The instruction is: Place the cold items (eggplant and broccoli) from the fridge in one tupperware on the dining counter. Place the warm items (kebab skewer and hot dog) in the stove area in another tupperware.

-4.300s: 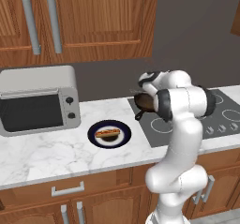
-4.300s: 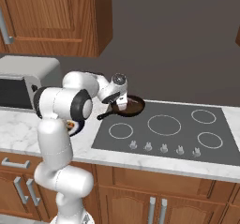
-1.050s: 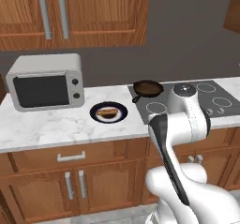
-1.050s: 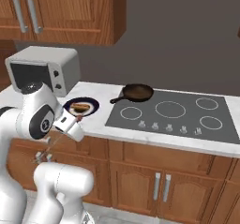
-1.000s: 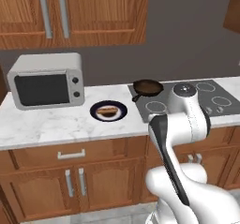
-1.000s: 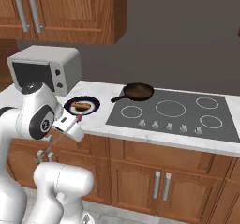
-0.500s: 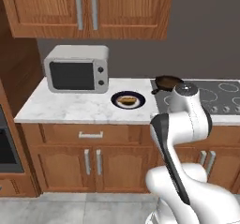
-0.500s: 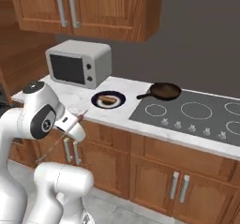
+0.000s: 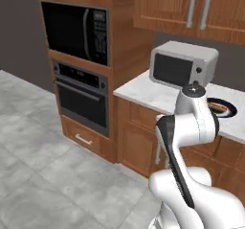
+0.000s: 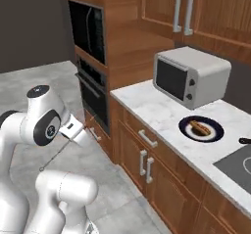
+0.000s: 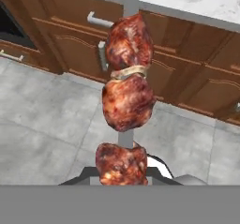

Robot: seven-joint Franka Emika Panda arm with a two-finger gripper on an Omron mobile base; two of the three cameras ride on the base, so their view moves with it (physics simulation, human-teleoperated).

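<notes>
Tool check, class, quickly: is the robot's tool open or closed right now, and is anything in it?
Tool: closed, holding the kebab skewer, whose meat chunks stick out in front of the hand camera.

Sitting on the marble counter [image 10: 162, 114]: a grey microwave [image 10: 190, 75], with a dark plate [image 10: 213, 133] just beside it. Standing next to the counter's end: a built-in oven [image 9: 79, 97] in a tall wood column. Hanging above the counter: wood cabinets [image 9: 191, 5].
</notes>
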